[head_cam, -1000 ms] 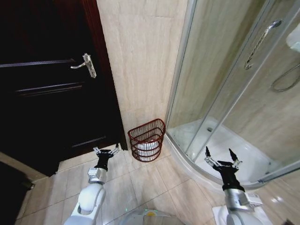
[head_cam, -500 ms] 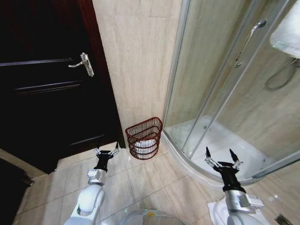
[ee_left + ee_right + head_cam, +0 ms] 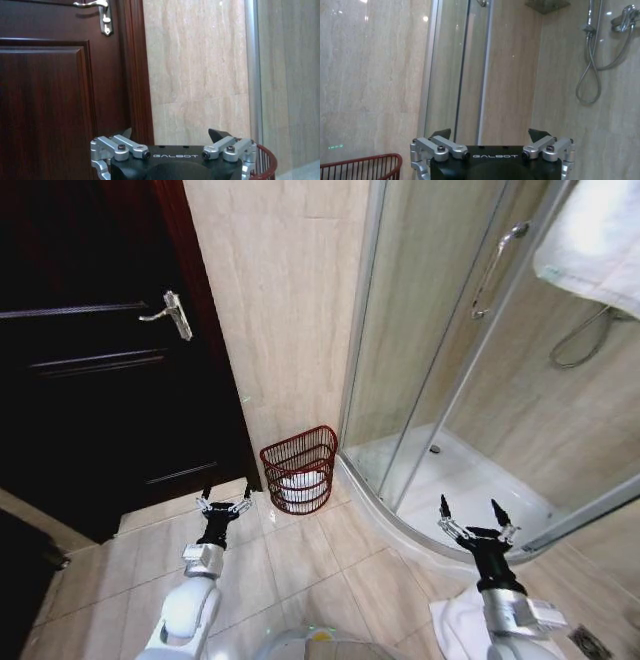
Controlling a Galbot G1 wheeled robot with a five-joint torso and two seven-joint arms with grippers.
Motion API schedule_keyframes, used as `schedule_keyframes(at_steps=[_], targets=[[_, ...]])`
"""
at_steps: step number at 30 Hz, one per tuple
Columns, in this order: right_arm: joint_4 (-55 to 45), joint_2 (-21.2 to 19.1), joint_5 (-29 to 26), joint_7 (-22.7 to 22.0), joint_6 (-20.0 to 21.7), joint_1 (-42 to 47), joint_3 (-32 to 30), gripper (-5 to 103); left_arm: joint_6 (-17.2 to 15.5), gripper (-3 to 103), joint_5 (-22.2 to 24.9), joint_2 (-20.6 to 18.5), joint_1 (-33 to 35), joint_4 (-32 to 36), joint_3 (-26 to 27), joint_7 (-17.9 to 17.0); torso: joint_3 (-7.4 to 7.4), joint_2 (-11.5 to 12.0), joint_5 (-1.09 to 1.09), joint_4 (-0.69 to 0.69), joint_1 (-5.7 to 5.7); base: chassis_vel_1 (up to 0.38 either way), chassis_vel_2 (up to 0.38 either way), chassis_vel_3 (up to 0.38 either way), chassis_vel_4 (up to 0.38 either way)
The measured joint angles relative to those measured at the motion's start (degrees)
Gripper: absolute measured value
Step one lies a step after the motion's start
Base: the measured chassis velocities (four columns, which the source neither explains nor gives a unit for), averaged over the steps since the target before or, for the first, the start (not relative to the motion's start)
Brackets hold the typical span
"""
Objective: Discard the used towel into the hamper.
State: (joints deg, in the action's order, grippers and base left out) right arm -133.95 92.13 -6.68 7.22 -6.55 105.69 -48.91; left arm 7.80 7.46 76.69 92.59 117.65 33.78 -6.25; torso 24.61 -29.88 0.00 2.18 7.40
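Observation:
The hamper [image 3: 298, 470], a small dark red wire basket, stands on the floor against the beige wall, between the door and the shower. Something white [image 3: 300, 480] lies inside it. A white towel [image 3: 595, 240] hangs high over the shower glass at the upper right. My left gripper [image 3: 223, 508] is open and empty, low over the tiles just left of the hamper. My right gripper [image 3: 470, 515] is open and empty in front of the shower's curved sill. The hamper's rim [image 3: 262, 161] shows beside the left gripper [image 3: 172, 134], and its rim [image 3: 365, 165] also shows near the right gripper [image 3: 490, 133].
A dark wooden door [image 3: 90, 380] with a silver handle [image 3: 170, 313] fills the left side. The glass shower enclosure [image 3: 450, 360] with its raised white tray [image 3: 470, 480] takes the right. A white mat [image 3: 455, 615] lies under my right arm. Beige tiles [image 3: 310, 560] lie open ahead.
The whole picture has slid left and slightly up, so the camera has turned right; more of the hanging towel now shows. Both arms keep the same open pose.

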Motion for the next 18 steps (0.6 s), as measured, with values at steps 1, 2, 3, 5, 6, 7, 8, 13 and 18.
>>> schedule_keyframes(at_steps=[1,2,3,5,6,7,8,13,18], targets=[[0.0,0.0,0.0,0.0,-0.2,0.1,0.0,100,0.5,100,-0.1,0.0,0.1,-0.1,0.0,0.0,0.00,0.0,0.00,0.00,0.00,-0.005,-0.111,-0.022,0.107],[0.0,0.0,0.0,0.0,-0.6,0.4,-0.1,100,0.9,100,-0.3,0.1,0.2,-0.1,0.1,0.1,0.00,0.0,0.00,0.00,0.00,0.033,-0.111,-0.021,0.104],[0.0,0.0,0.0,0.0,-0.6,0.4,-0.1,100,0.9,100,-0.3,0.1,0.2,-0.1,0.1,0.1,0.00,0.0,0.00,0.00,0.00,0.033,-0.111,-0.021,0.104],[0.0,0.0,-0.1,0.0,-0.9,0.6,-0.1,100,1.3,100,-0.6,0.2,0.4,-0.2,0.2,0.3,0.00,0.0,0.00,0.00,0.00,0.041,-0.105,-0.015,0.110],[0.0,0.0,-0.1,0.0,-1.1,0.7,-0.2,100,1.4,100,-0.6,0.2,0.6,-0.1,0.2,0.3,0.00,0.0,0.00,0.00,0.00,0.041,-0.130,-0.009,0.109],[0.0,0.0,-0.1,0.0,-1.1,0.7,-0.2,100,1.4,100,-0.6,0.2,0.6,-0.1,0.2,0.3,0.00,0.0,0.00,0.00,0.00,0.041,-0.130,-0.009,0.109],[0.0,0.0,-0.1,0.0,-1.3,0.8,-0.2,100,1.6,100,-0.7,0.3,0.8,-0.1,0.2,0.4,0.00,0.0,0.00,0.00,0.00,0.041,-0.126,-0.041,0.109],[0.0,0.0,-0.1,0.0,-1.7,1.0,-0.2,100,1.9,100,-0.7,0.2,1.7,0.2,0.4,0.5,0.00,0.0,0.00,0.00,0.00,0.015,-0.125,-0.053,0.119],[-0.1,0.0,-0.1,0.0,-1.9,1.1,-0.2,100,2.0,100,-0.6,0.3,1.5,0.6,0.8,0.6,0.00,0.0,0.00,0.00,0.00,0.029,-0.117,-0.019,0.125]])
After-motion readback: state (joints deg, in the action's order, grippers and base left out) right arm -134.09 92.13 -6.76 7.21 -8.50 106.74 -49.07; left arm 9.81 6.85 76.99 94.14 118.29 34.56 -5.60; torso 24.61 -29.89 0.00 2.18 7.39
